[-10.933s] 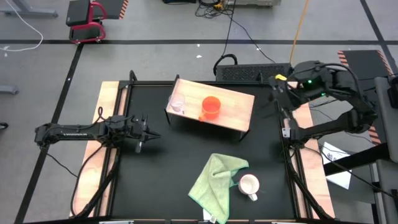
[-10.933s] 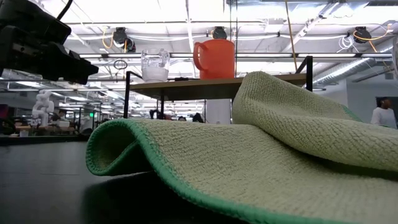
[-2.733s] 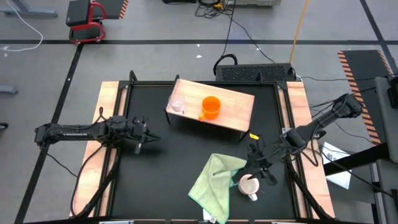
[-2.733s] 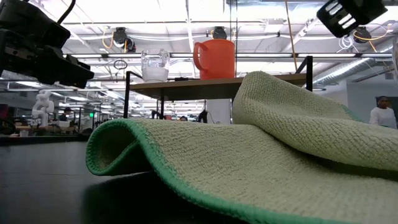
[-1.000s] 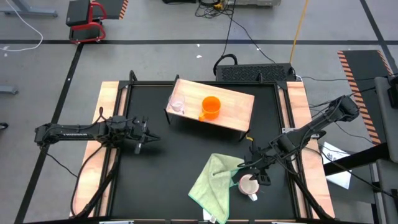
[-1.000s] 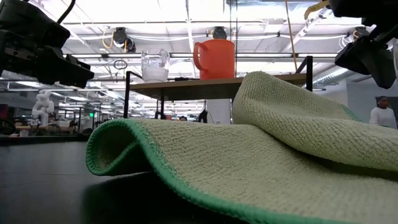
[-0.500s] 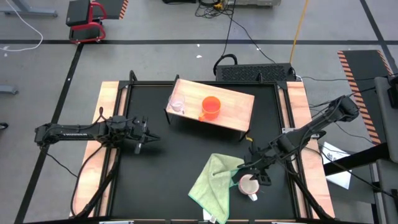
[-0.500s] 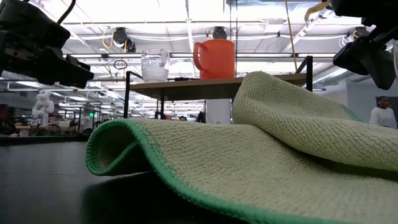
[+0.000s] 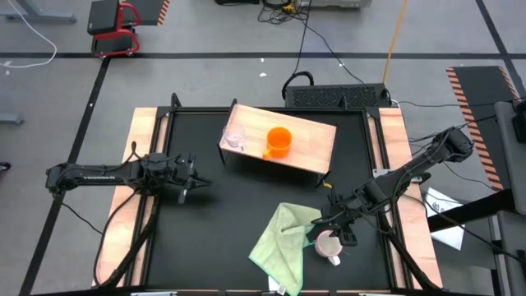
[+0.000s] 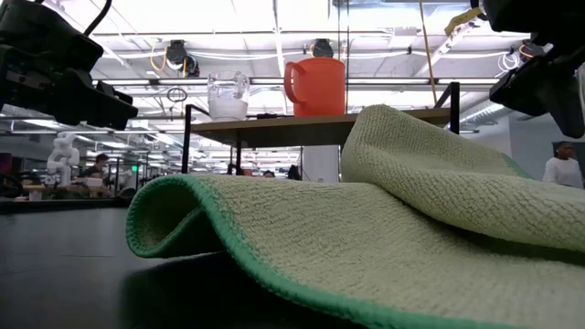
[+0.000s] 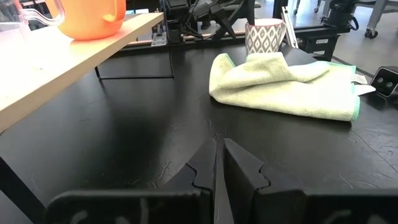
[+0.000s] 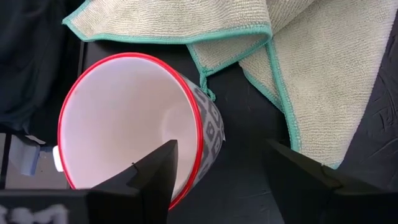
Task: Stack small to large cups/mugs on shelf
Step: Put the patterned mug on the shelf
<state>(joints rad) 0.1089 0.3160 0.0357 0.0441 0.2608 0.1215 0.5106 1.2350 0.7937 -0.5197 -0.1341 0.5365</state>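
Wood of the shelf point(image 9: 308, 141) is the landmark here, and I go from left to right around it. Well to the left of the shelf, the left end effector point(image 9: 191, 177) waits low over the black worktop point(image 9: 222, 214) with its fingers almost closed and nothing between them. On the left part of the shelf stands the small clear glass cup point(image 9: 235, 137), and just beside it, more to the middle, the orange mug point(image 9: 279, 141); the right part of the board is bare. In front of the shelf, toward its right end, lies the light green cloth point(image 9: 283, 238), and the white mug point(image 9: 329, 244) stands touching the cloth's right edge. The right end effector point(image 9: 334, 233) is above this mug with its fingers fully apart, one over the mouth inside the red rim point(image 12: 118, 59) and the other outside the patterned wall point(image 12: 211, 127); it holds nothing yet. To do this step well, I think it should go lower until the wall is well between the fingers, then close firmly and lift straight up. The cloth's corner lies against the mug and could be pinched or dragged along. The shelf's dark legs and the orange mug are also to be avoided when carrying.
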